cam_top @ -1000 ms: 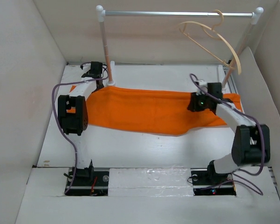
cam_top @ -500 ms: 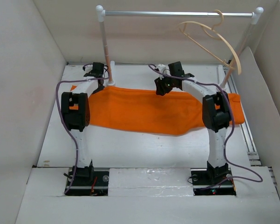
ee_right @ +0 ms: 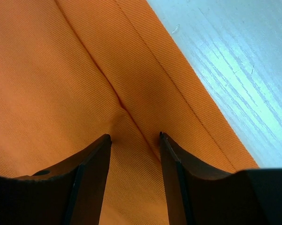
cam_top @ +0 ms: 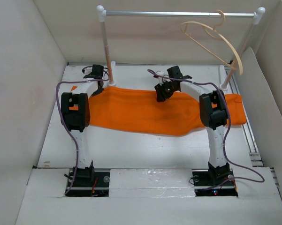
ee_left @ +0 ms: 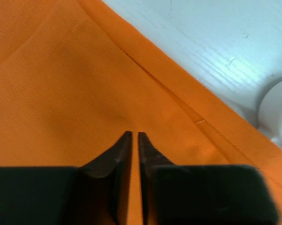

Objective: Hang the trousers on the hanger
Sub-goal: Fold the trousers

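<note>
Across the white tabletop (cam_top: 145, 150) the orange trousers (cam_top: 141, 110) lie flat, ends partly hidden behind the arms, the hanger (cam_top: 216, 44) tilts on the rail (cam_top: 178, 14), the right gripper (ee_right: 135, 137) has its jaws apart over a seam, and the left gripper (ee_left: 134, 136) has its jaws nearly shut over the cloth.

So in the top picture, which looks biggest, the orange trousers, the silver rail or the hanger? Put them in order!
1. Trousers: biggest by far.
2. Rail: nearly as long, but very thin.
3. Hanger: shortest.
Rail and hanger hang higher, nearer the camera, so they may look bigger than they are.
</note>
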Robot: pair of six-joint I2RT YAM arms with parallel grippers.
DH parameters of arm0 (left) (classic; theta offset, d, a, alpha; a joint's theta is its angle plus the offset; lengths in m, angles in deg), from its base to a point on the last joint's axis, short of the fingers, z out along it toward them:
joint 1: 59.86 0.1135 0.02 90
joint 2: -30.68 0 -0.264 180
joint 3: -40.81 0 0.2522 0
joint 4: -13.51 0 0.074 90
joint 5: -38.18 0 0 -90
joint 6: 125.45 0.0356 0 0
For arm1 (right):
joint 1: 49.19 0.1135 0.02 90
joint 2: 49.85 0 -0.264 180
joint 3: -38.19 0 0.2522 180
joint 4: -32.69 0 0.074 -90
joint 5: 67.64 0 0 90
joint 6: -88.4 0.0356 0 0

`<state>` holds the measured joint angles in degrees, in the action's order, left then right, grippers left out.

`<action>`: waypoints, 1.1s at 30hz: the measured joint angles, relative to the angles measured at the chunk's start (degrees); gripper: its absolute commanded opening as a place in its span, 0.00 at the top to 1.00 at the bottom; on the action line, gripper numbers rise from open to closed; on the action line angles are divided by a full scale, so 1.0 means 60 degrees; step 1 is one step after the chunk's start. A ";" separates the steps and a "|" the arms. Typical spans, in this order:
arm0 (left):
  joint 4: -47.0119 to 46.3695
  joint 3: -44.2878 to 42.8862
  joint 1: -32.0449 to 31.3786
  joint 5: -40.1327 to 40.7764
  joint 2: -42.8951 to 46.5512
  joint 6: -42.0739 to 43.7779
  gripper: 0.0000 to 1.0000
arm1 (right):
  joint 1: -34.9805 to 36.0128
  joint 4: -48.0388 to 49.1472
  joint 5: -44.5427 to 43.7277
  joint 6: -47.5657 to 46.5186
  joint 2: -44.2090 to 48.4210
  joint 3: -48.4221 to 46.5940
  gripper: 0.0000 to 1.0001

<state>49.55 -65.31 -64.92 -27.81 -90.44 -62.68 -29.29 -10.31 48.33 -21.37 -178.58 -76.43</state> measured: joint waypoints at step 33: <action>0.0146 -0.1745 0.0007 0.0076 -0.1512 -0.0368 0.86 | -0.0255 0.0368 0.0674 0.0124 0.0197 0.0433 1.00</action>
<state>50.43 -75.78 -64.88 -27.35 -99.51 -64.89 -30.82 -8.10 52.38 -20.62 -177.40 -73.83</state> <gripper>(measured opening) 0.201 0.010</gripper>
